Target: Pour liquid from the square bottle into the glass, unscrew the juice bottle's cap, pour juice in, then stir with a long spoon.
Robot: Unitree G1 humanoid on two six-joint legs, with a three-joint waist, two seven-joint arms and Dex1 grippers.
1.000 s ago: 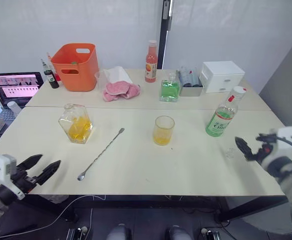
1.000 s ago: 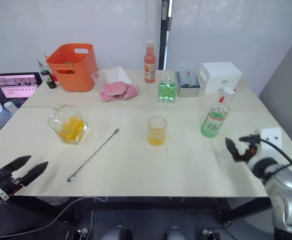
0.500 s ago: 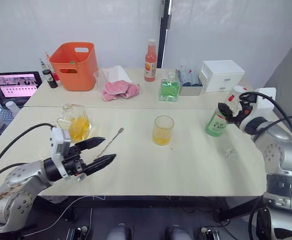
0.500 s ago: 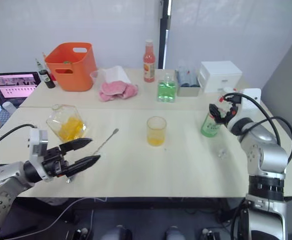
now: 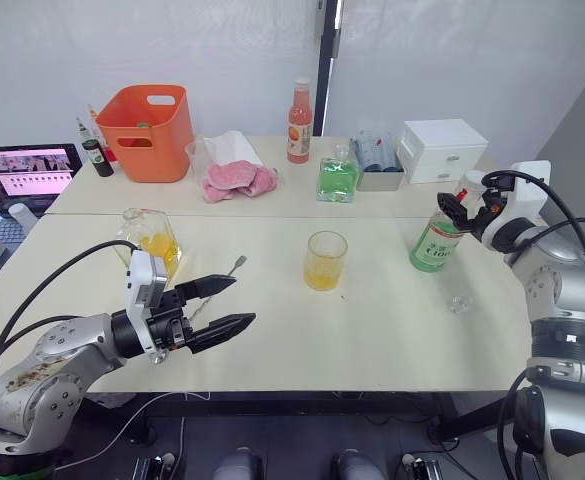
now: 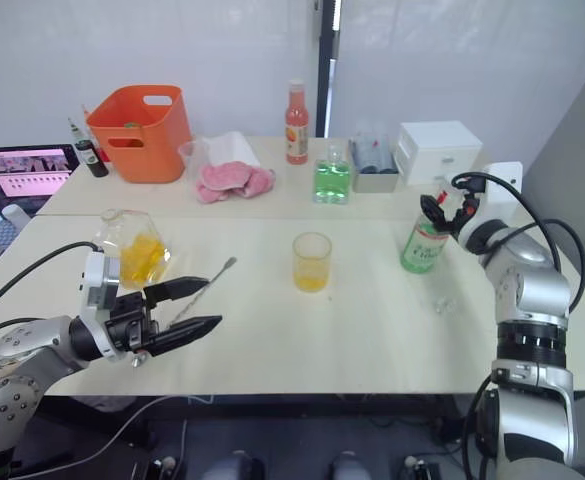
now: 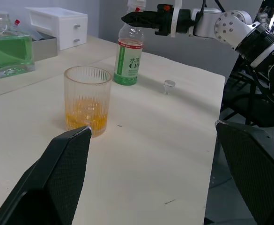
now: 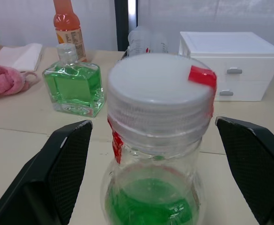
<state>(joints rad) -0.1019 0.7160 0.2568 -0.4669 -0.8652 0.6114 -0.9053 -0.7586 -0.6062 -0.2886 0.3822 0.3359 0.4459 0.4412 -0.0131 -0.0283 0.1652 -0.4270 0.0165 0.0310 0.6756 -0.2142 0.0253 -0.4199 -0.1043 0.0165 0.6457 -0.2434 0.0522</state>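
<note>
The right claw (image 5: 459,212) sits at the top of the juice bottle (image 5: 433,243), its two fingers spread wide to either side of the white cap (image 8: 158,92) and not touching it. The cap is on the bottle, with a red band just under it. The bottle stands upright toward the right side of the tabletop (image 5: 372,330), its green label facing forward.

The left claw (image 5: 222,305) hovers over the near left part of the tabletop, fingers open and holding nothing, pointing toward the glass (image 5: 325,261). The long spoon (image 5: 234,266) lies flat behind it; most of its length is hidden by the claw, and its upper end shows between the claw and the square bottle (image 5: 152,243).

The glass stands upright near the middle of the tabletop with a low layer of orange-yellow liquid (image 7: 86,120) in it. The square bottle stands at the left, flat on its base, with orange-yellow liquid in its lower part, well apart from the glass.

A small clear object (image 5: 459,303) lies on the tabletop near the juice bottle; what it is cannot be told.

Along the back stand an orange bucket (image 5: 153,120), a pink cloth (image 5: 237,181), a tall pink-orange bottle (image 5: 298,110), a green square bottle (image 5: 338,178) and a white drawer box (image 5: 446,150).
</note>
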